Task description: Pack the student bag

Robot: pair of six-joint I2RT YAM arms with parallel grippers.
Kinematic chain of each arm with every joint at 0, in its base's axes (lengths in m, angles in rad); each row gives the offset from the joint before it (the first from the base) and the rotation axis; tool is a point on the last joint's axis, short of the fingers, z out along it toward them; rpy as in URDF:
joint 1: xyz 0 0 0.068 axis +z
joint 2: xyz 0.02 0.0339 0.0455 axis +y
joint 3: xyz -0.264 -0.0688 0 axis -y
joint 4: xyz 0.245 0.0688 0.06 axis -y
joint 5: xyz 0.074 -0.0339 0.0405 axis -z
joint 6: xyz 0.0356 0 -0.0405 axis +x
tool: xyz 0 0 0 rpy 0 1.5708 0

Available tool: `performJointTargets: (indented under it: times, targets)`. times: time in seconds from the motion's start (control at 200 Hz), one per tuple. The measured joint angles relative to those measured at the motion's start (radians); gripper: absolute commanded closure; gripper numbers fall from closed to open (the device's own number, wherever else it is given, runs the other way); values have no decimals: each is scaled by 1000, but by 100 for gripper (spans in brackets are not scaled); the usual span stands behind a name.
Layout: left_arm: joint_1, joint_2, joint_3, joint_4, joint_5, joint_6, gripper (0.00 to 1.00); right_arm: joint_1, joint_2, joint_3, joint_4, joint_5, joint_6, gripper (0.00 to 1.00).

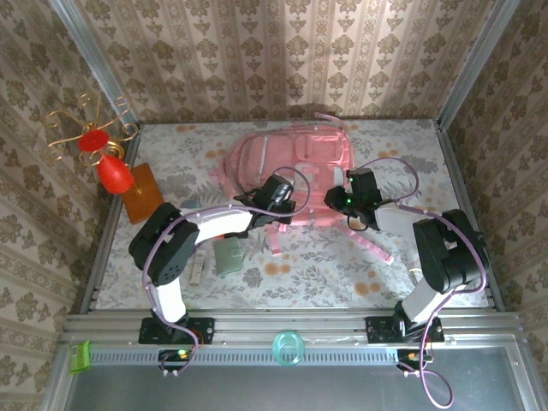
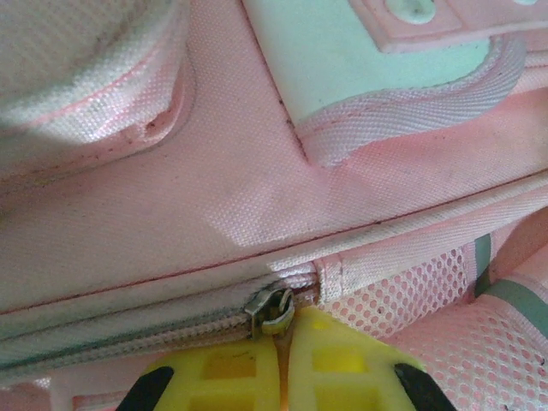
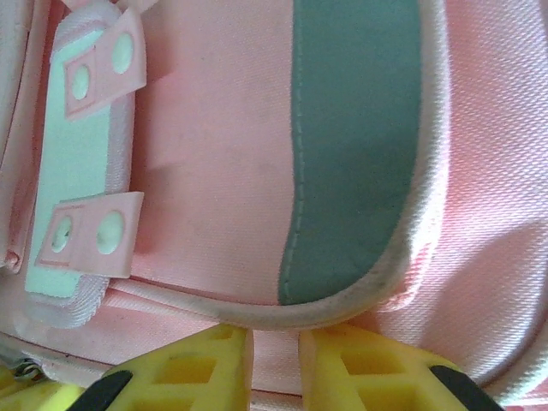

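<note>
Student bag: the student bag (image 1: 291, 158) lay flat on the table (image 1: 342, 265), toward 12 o'clock of its middle, with straps trailing to 5 o'clock.
Left gripper: the left gripper (image 1: 278, 195) was at the bag's 6 o'clock edge. In the wrist view its yellow fingers (image 2: 231, 368) were nearly shut with a narrow gap.
Zip slider: the metal zip slider (image 2: 271, 310) sat right at the left fingertips, at 12 o'clock of them. Couldn't tell if its tab was pinched.
Zip track: the grey zip track (image 2: 128, 338) ran off to 9 o'clock from the slider and was closed there.
Mesh pocket: the pink mesh pocket (image 2: 394, 291) was at 3 o'clock of the slider.
Right gripper: the right gripper (image 1: 340, 199) was at the bag's 4 o'clock corner. Its jaws stood narrow with pink fabric showing in the gap. Couldn't tell if it was clamped.
Piped edge: the pale piping (image 3: 282, 312) curved just above the right fingertips.
Grey-green panel: the grey-green panel (image 3: 355, 137) was at 1 o'clock of the right fingertips.
Mint patch: the mint patch (image 3: 73, 171) was at 10 o'clock in the right wrist view.
Other items: a red ornament (image 1: 114, 174) and an orange block (image 1: 141, 195) were at 9 o'clock of the bag, and a grey-green pouch (image 1: 229, 255) was at 7 o'clock.
</note>
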Motion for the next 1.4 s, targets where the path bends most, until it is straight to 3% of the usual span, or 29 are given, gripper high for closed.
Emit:
performJointTargets:
  times: [0.19,0.275,0.515,0.655,0.87,1.165,1.4]
  targets:
    - [70,-54,-32,-15,169,48,100,0,8,10,-8,-2,8,74]
    - [97,-58,-39,-15,237,57,100,0,2,5,0,-2,3,68]
    - [126,-58,-39,-8,339,58,100,-13,-154,-30,-81,2,-28,55]
    - [132,-57,-47,23,389,59,100,67,-220,-46,-95,3,14,51]
    - [110,-46,-49,46,426,70,100,185,-127,-71,-22,-28,152,46]
    - [90,-37,-59,69,417,77,100,185,-67,-143,182,5,373,41]
    - [53,-26,-59,89,400,87,100,183,-69,-187,280,114,528,47]
